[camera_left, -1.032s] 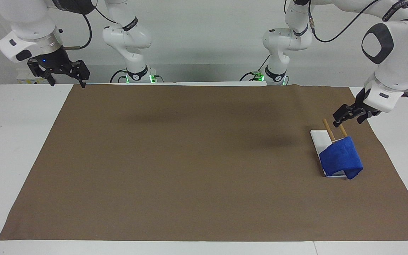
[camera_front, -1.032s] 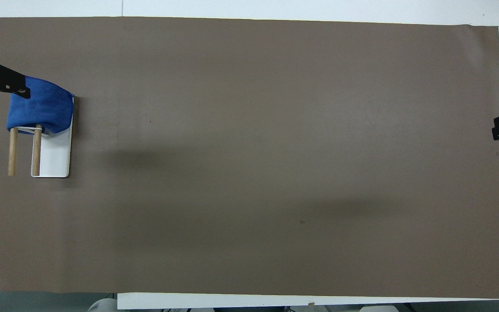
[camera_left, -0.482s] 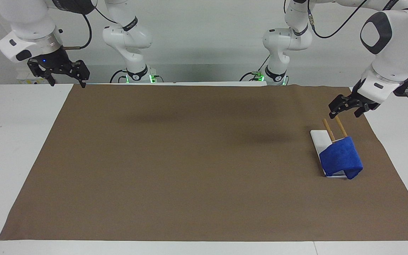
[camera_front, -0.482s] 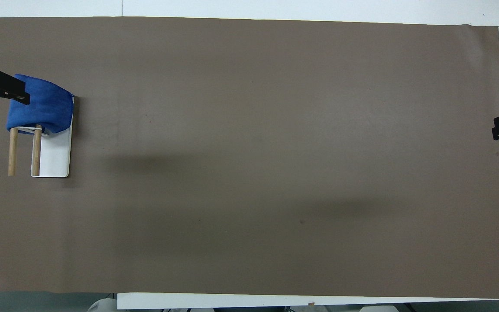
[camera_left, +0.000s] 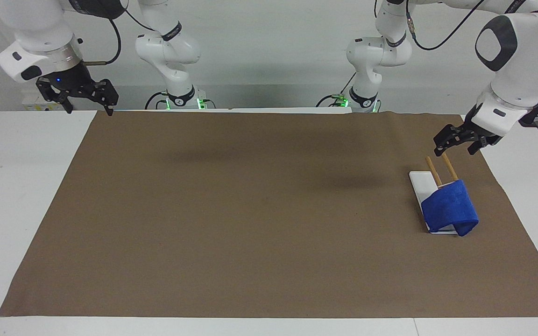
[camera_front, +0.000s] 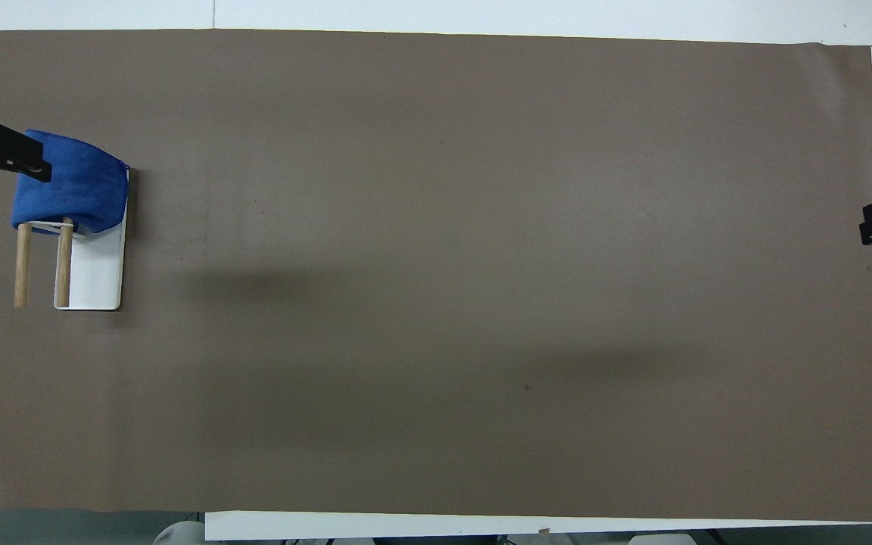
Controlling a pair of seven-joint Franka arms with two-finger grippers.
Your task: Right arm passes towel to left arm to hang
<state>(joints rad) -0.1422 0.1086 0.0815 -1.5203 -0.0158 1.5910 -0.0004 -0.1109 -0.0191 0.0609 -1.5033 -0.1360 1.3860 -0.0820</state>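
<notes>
Facing view: towel drapes rack; left gripper, right gripper spread, empty.

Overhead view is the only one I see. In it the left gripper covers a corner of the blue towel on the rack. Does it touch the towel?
Observer: No. In the facing view the left gripper hangs in the air above the rack, apart from the towel.
Operator: Do its jaws hold anything?
Observer: No, the jaws stand open and empty.
Operator: And the right gripper? I see only its tip.
Observer: The right gripper waits raised over the edge of the mat at the right arm's end of the table, jaws open and empty.
</notes>
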